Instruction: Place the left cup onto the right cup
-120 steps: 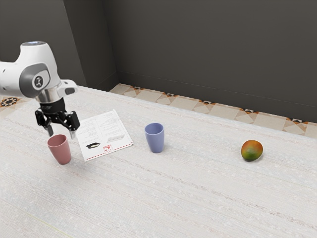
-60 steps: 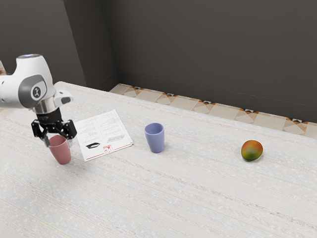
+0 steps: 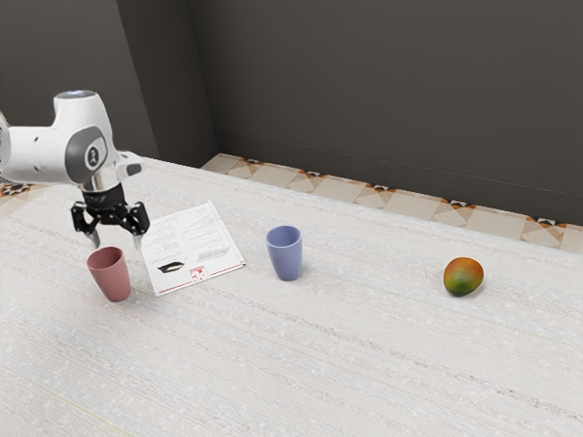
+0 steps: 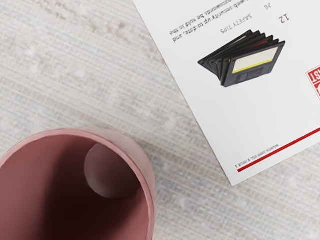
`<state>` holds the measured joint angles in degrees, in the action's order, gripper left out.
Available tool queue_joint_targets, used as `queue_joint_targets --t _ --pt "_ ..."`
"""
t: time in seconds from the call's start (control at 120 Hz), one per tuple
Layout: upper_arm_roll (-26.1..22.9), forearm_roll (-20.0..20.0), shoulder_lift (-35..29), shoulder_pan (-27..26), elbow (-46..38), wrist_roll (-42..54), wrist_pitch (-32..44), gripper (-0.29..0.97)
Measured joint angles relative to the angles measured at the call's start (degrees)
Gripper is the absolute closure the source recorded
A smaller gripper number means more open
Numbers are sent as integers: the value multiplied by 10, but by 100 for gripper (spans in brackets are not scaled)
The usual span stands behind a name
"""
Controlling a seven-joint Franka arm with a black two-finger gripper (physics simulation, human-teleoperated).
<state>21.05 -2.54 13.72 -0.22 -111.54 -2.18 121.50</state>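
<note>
- The claw [image 3: 114, 240] hangs with its two black fingers spread apart and pointing down at the table [image 3: 364, 364]. It is open and grips nothing.
- Just below the claw stands the pink cup [image 3: 109, 273], mouth up, its rim close under the fingertips. Neither finger presses on its wall.
- In the wrist view the pink cup [image 4: 75, 190] lies right under the hand, so its inside and round bottom can be seen.
- Next to that cup, on the side away from the arm, a printed sheet [image 3: 191, 248] lies flat on the table. Its nearest edge is close to the cup but apart from it.
- The wrist view shows the sheet [image 4: 240, 75] carrying a picture of fanned-out black floppy disks, the front one with a pale, yellow-lined label, lines of small print and a red stripe along one edge.
- Beyond the sheet from the claw, the blue cup [image 3: 284, 252] stands upright and alone.
- Much farther out in the same direction, well apart from both cups, a mango [image 3: 463, 276] rests on the table.
- Behind the table run a patterned tile floor [image 3: 410, 196] and a dark wall [image 3: 383, 82].
</note>
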Motion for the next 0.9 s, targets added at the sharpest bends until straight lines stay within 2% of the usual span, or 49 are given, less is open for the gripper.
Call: queue_joint_targets --t 0.3,0.533,0.667,0.808,0.9 --pt "-3 -29 63 15 3 -1 12 2" --pt "-3 -35 73 13 -1 -2 36 4" --pt "-3 -38 75 14 -5 -2 47 17" --pt "-3 -39 75 13 -6 -3 53 47" --pt "-3 -39 76 12 -6 -4 55 60"
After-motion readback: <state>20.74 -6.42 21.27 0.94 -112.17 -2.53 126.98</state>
